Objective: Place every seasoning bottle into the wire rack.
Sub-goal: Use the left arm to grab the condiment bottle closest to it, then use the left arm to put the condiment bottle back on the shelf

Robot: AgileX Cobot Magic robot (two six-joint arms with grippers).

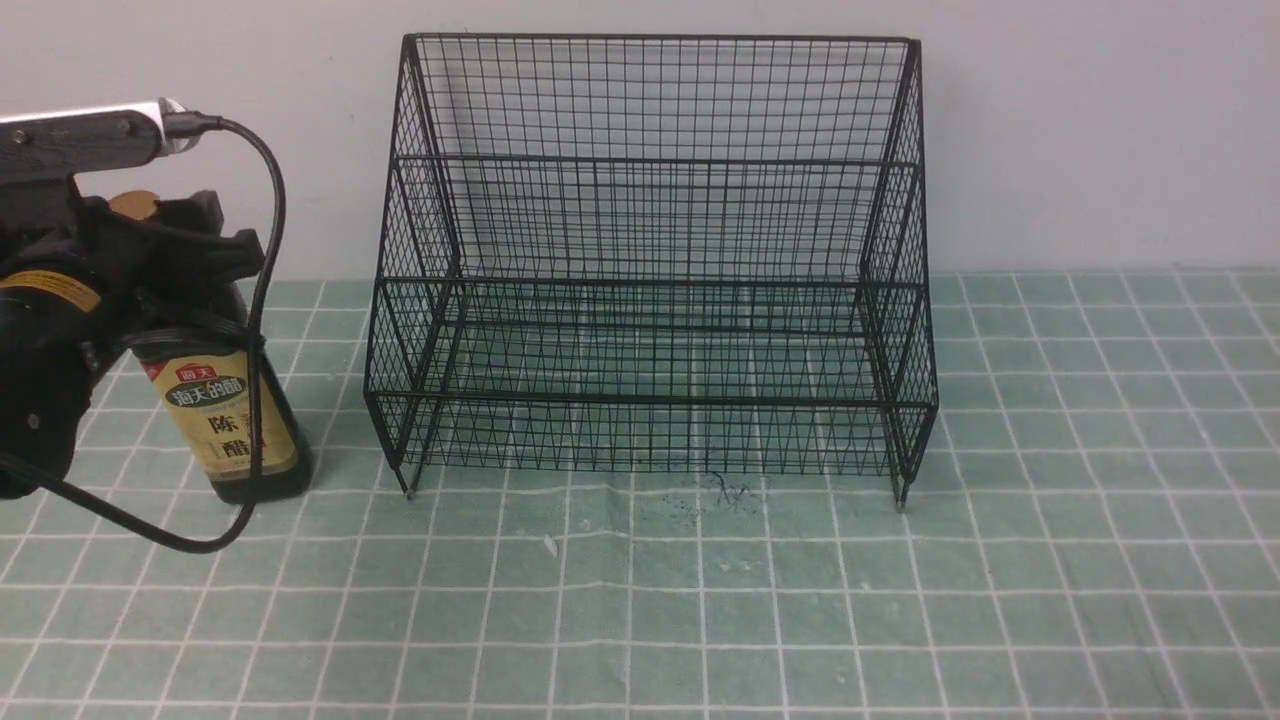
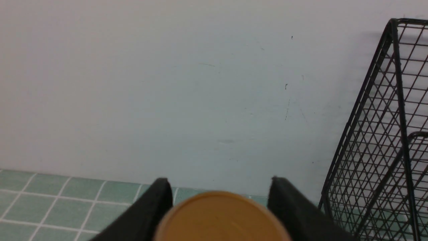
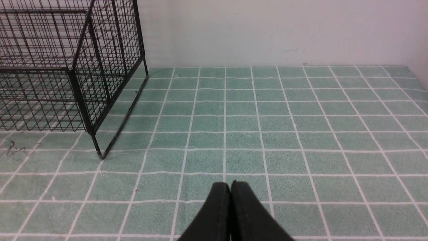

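Nearest the robot lies one pale green textured cloth with a white grid of lines point(image 1: 700, 620), flat and bare across a wide stretch in front of the rack and off to its right. In the right wrist view, the right gripper point(image 3: 230, 184) hangs low over that open stretch, its two black tapered fingers point(image 3: 217, 207) pressed together with nothing between them.

Further in on the left stands the one tall clear plastic seasoning bottle of near-black liquid point(image 1: 235, 420). It is upright on the cloth, with a yellow-gold label, a green band and a round gold screw cap point(image 2: 220, 217). The left gripper point(image 2: 218, 180) sits at the bottle's top with one black finger point(image 2: 157, 207) on either side of the cap. Whether the fingers press on it cannot be told. One black cable point(image 1: 270, 250) loops from the arm down across the front of the bottle.

The bottle is outside the rack, just beside the left front leg. The one large black wire-mesh two-tier stepped rack point(image 1: 650, 270) has fine grid sides, low mesh fronts, a tall back and short thin legs. It is much wider than the bottle.

Behind it rises a plain pale wall point(image 1: 1100, 130).
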